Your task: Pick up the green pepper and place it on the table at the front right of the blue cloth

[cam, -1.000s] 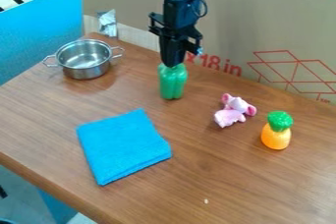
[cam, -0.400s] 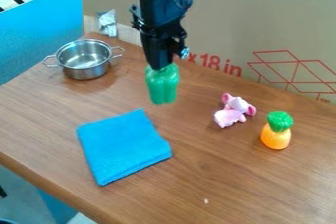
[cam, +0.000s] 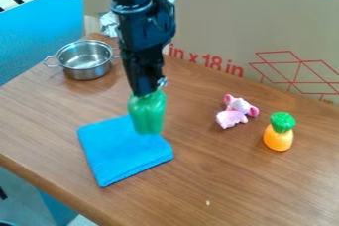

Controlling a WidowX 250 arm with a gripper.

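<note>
Nearest the near edge of the table [cam: 192,180], a small pale speck [cam: 208,202] lies on the brown wood. Farther in, towards the near left edge, lies the blue cloth [cam: 119,158], folded into a flat, thick square with one corner pointing to that edge.

Over the cloth's far right part I have the green pepper [cam: 147,118], roughly upright. My end effector [cam: 147,92] points down and is closed on the pepper's top, so it is narrowed to that grip, with the pepper's body hanging below. I cannot tell whether the pepper's bottom touches the cloth.

Well apart, towards the right side of the table, the pineapple [cam: 278,138] stands upright, orange below and green on top. A little farther off, between the pineapple and the table's far edge, the pink toy [cam: 233,113] lies on the wood, near the pineapple but apart from it.

The steel pot [cam: 84,62] sits by the far left corner, open at the top, its handles out to the sides; my arm is close to the right one. Beyond that corner is the silvery packet [cam: 109,25], partly hidden by my arm. Along the far edge stands the cardboard [cam: 232,19], with red print on it.
</note>
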